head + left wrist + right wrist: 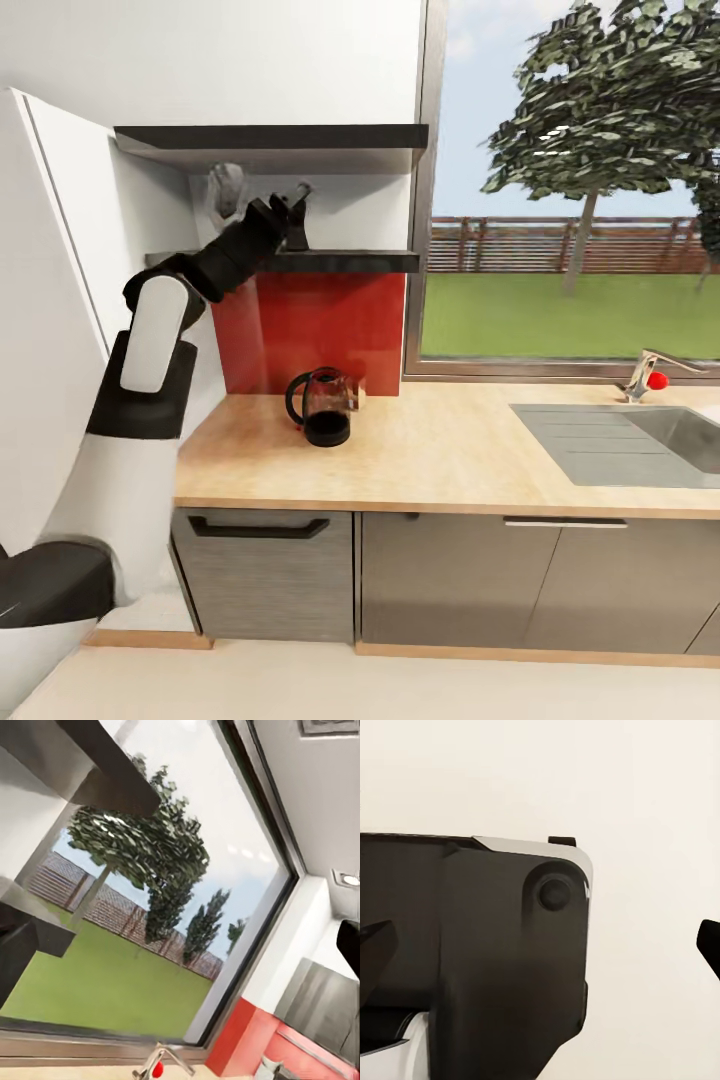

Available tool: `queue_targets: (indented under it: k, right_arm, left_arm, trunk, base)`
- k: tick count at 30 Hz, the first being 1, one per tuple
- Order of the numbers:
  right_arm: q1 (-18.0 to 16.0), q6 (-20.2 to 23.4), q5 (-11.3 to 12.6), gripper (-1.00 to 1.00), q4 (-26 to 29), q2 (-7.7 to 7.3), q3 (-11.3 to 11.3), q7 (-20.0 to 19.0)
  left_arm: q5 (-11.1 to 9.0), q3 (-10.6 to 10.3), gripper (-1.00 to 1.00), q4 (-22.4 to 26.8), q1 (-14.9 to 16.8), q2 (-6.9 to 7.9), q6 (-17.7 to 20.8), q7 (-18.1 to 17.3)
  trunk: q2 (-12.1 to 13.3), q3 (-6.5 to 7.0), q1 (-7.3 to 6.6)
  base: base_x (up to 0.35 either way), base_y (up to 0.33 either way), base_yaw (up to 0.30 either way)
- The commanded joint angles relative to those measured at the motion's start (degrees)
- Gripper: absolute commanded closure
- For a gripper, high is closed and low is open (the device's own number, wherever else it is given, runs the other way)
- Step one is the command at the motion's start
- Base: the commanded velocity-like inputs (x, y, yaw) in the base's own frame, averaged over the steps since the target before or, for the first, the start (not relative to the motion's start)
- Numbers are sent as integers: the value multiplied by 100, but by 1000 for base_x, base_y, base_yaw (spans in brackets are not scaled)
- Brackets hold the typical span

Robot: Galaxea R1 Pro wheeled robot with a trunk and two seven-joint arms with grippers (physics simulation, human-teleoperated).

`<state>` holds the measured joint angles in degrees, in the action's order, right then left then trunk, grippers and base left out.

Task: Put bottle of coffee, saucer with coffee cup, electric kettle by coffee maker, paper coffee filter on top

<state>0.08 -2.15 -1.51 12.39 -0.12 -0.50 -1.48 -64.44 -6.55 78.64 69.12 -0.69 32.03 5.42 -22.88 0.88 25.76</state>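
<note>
The coffee maker [322, 405], a dark glass carafe with a black handle and base, stands on the wooden countertop [440, 450] in front of the red backsplash. A dark bottle [225, 190] stands on the lower black shelf [350, 261]. My left gripper [297, 208] is raised to that shelf, just to the left of the bottle and close to it. In the left wrist view its fingertips [15, 945] stand wide apart, so the gripper [180, 945] is open and empty. My right gripper [540, 945] is open too, hanging over my own dark body panel [472, 960].
An upper black shelf [270, 137] hangs above the lower one. A steel sink [640, 440] with a faucet [645, 375] and red knob sits at the counter's right. A large window [570, 200] is behind. Grey cabinets [450, 580] run under the counter.
</note>
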Motion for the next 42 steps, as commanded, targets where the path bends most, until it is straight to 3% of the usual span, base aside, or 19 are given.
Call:
queue_targets:
  k: [1,4,7,8,9,12,15,17,18,19,20,22,25,28,30,38,42]
  right_arm:
    - [1,-14,-16,-100,0,0,-3,-11]
    - [1,-14,-16,-100,0,3,-3,-11]
    - [1,-14,-16,-100,0,3,4,-11]
    - [1,-14,-16,-100,0,3,8,-11]
    - [1,-14,-16,-100,0,4,15,-11]
    - [1,-14,-16,-100,0,4,28,-11]
    - [1,-10,-16,-100,0,4,26,-17]
    - [1,-8,-16,-100,0,4,25,-18]
    - [1,-7,-16,-100,0,4,15,-18]
    - [1,-6,-18,-100,0,4,11,-19]
    - [1,-6,-21,-100,-2,4,4,-19]
    - [1,-5,-23,-100,-5,4,-2,-19]
    - [1,-5,-25,-100,-6,4,-3,-19]
    - [1,-5,-25,-100,-6,4,-3,-19]
    - [1,-11,-25,-100,-2,4,-9,-19]
    - [1,-14,-27,-100,0,4,-10,-19]
    - [1,-14,-19,-100,0,4,4,-19]
  left_arm:
    - [-136,137,-100,-175,159,10,122,55]
    - [-226,329,-100,-757,636,45,281,59]
    - [-190,340,-100,-1374,1108,72,324,91]
    - [-126,330,-100,-1602,1272,71,326,127]
    - [104,281,-100,-1921,1508,73,328,217]
    - [1093,105,-100,-2399,1850,70,311,350]
    - [2434,38,-100,-2745,2095,31,306,386]
    - [2902,29,-100,-2874,2133,17,294,391]
    - [3559,21,-100,-3118,2167,4,270,395]
    - [3765,22,-100,-3216,2176,-1,263,396]
    - [4331,20,-100,-3540,2199,-22,238,397]
    - [4945,16,-100,-3982,2266,-65,84,398]
    - [5623,20,-100,-4817,2502,-110,-439,399]
    - [5775,27,-100,-5264,2670,-140,-626,399]
    - [5876,18,-100,-5652,2854,-258,-783,399]
    - [6028,21,-100,-5691,3213,-379,-977,399]
    - [6080,22,-100,-5689,3241,-484,-1280,402]
  trunk:
    - [-4,-2,2]
    - [-4,-2,2]
    - [-4,-2,2]
    - [-4,-2,2]
    - [-4,-2,2]
    - [-4,-2,2]
    - [-4,-2,2]
    - [-4,-2,2]
    - [-4,-2,2]
    - [-4,-2,2]
    - [-4,-2,2]
    - [-4,-2,2]
    - [-4,-2,2]
    - [-4,-2,2]
    - [-4,-2,2]
    - [-4,-2,2]
    - [-4,-2,2]
  base:
    - [0,0,0]
    - [0,0,0]
    - [0,0,0]
    - [0,0,0]
    - [0,0,0]
    - [0,0,0]
    - [0,0,0]
    - [0,0,0]
    - [0,0,0]
    - [0,0,0]
    - [0,0,0]
    - [0,0,0]
    - [0,0,0]
    - [0,0,0]
    - [0,0,0]
    - [0,0,0]
    - [0,0,0]
